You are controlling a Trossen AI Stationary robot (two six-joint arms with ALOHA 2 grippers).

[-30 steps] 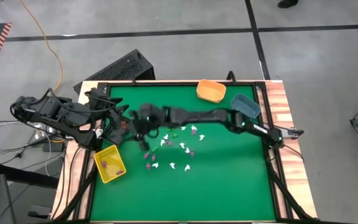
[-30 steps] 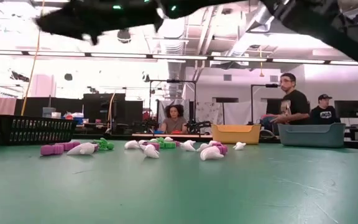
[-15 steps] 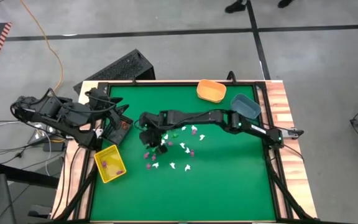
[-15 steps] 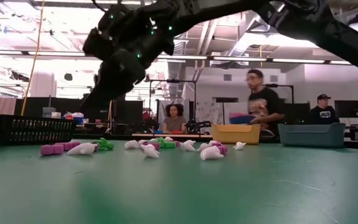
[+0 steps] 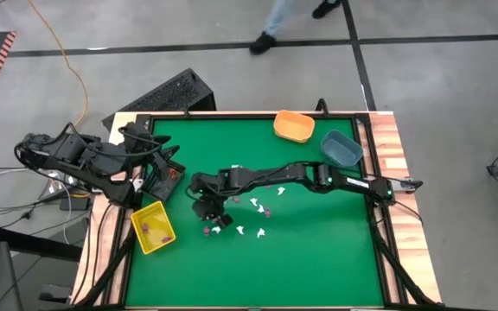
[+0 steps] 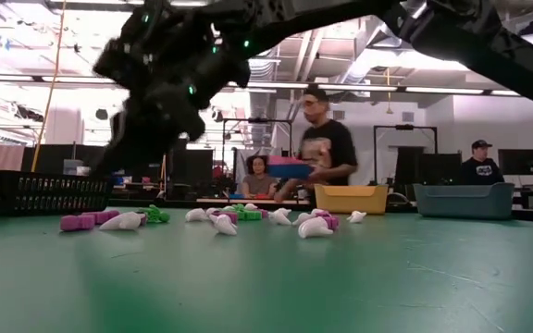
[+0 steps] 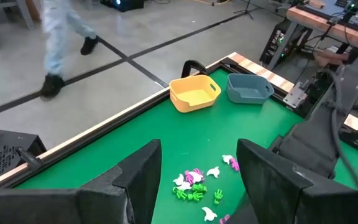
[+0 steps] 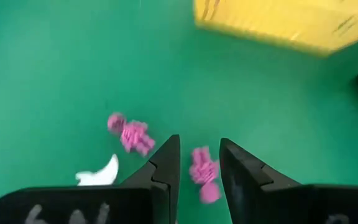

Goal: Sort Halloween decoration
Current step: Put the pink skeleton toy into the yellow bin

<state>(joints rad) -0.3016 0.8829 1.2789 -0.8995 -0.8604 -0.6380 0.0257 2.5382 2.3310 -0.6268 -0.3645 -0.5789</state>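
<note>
Green felt covers the desk (image 5: 318, 250), where most trinkets (image 5: 253, 207) lie unsorted mid-desk. A few purple ones sit in the yellow bin (image 5: 152, 228); the orange bin (image 5: 293, 126) and blue bin (image 5: 341, 148) look empty, so sorting has barely begun. Compared with a second ago, the right hand (image 5: 204, 207) has dropped toward a purple trinket (image 8: 204, 177), fingers apart around it, apparently not yet clenched. The left hand (image 5: 167, 173) waits released near the desk's left edge.
</note>
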